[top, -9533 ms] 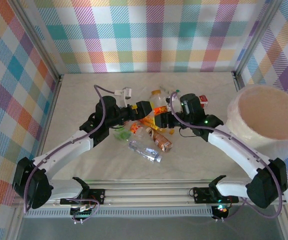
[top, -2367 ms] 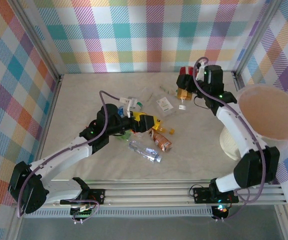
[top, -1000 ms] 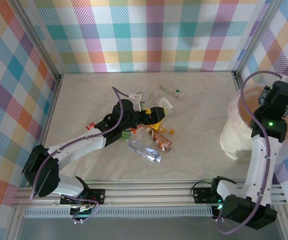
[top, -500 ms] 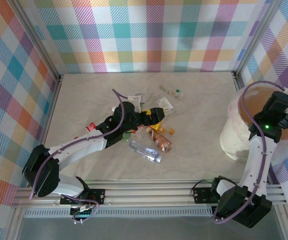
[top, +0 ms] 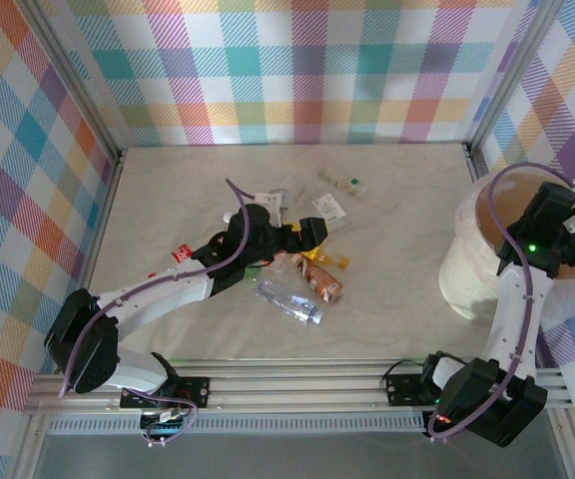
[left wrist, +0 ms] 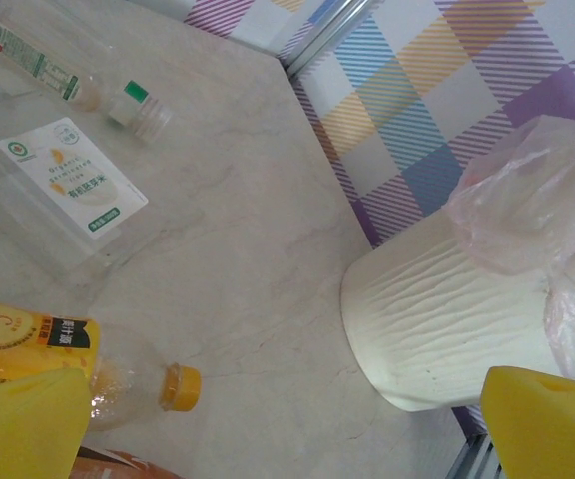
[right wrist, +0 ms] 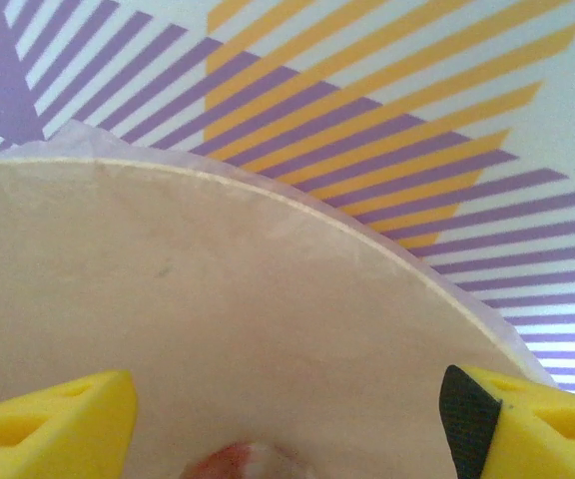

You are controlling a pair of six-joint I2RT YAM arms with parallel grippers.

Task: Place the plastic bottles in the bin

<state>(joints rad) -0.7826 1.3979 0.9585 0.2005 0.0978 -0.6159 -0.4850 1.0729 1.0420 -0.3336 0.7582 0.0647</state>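
Bin (right wrist: 218, 289), blurred reddish object (right wrist: 236, 462) inside

Right end effector (right wrist: 287, 404) agape; pale bin (right wrist: 218, 289) beyond

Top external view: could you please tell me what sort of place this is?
Likely a robot test cell: plaid walls on metal framing, two arms bolted to a rail, plastic bottles near a bin.

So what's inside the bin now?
The bin's pale inner wall shows, with a blurred reddish thing at the wrist view's bottom edge, perhaps a bottle. Its floor and anything lying there are largely covered by the right arm from above.
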